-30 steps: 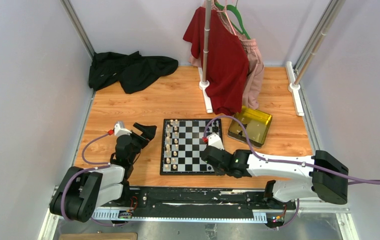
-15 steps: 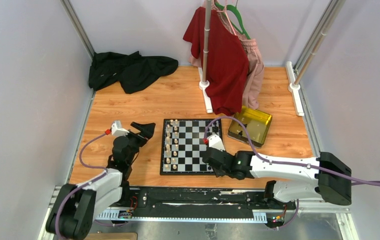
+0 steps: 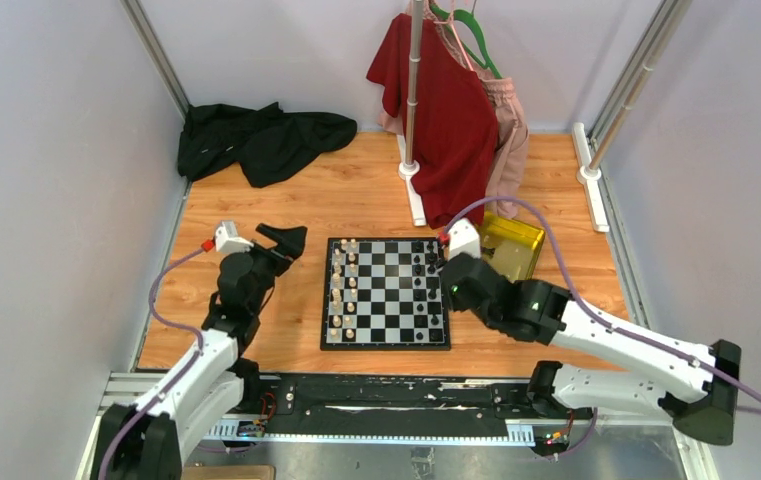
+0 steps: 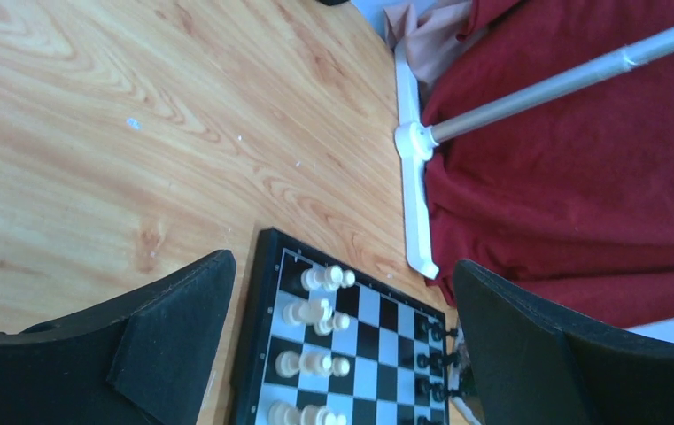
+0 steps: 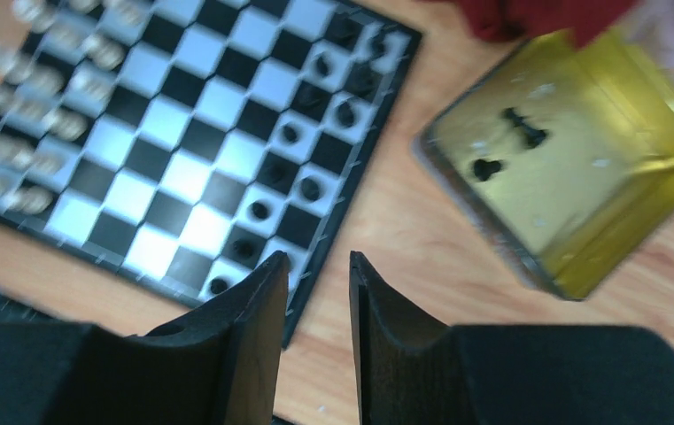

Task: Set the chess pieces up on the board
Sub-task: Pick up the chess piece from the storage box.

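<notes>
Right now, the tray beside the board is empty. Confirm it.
Not empty. The tray beside the board holds two black pieces, lying on its floor. The right wrist view shows them.

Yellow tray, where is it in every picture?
Top external: the yellow tray is right of the middle, just past the chessboard's far right corner.
Left wrist: the tray is not visible; only the chessboard shows, at the bottom.
Right wrist: the tray is at the upper right, with two black pieces inside.
Shared landmark: the chessboard, seen in all three views.
</notes>
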`<state>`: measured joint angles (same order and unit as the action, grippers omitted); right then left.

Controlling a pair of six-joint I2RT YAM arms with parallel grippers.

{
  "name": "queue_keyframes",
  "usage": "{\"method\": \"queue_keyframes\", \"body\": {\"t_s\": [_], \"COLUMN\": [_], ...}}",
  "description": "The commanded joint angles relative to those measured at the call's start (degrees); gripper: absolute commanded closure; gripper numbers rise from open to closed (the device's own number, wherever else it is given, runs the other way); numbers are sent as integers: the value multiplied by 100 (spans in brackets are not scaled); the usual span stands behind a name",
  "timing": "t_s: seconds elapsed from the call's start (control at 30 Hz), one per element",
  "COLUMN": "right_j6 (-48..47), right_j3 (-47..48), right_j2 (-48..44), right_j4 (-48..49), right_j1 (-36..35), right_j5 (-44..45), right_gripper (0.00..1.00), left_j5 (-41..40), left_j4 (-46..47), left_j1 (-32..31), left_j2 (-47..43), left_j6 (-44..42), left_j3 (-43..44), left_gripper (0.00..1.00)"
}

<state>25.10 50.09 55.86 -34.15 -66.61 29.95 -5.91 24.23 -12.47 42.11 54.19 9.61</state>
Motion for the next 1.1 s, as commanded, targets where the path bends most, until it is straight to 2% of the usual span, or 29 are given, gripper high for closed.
{"method": "queue_keyframes", "body": {"t_s": [0.0,0.13,0.33,0.5,0.6,0.8,1.07], "right_j6": [-959,-1474,-1652,-1760,-1902,-2048,-1822], "right_j3": [305,670,1545,2417,2599,2577,2278], "right_j2": [-71,524,1769,2678,2949,3381,3193], "right_j4": [206,422,448,39,10,-403,-985], "right_j1": [1293,2598,3853,4344,4642,5031,5035], "right_j5": [-447,-1198,-2071,-2436,-2680,-3228,-3501], "right_gripper": [64,65,65,65,64,64,64], "left_j5": [-355,-670,-1053,-1094,-1037,-1157,-1263], "left_j4": [-162,-77,-85,-355,-486,-489,-488], "left_j1": [-155,-309,-335,-335,-348,-526,-615], "left_j2": [887,1926,2762,3137,3384,3809,4060], "left_j6": [-273,-495,-597,-275,-53,-66,-74], "left_j3": [860,1632,2341,2776,2965,3256,3328], "left_gripper": [0,0,0,1,2,2,3]}}
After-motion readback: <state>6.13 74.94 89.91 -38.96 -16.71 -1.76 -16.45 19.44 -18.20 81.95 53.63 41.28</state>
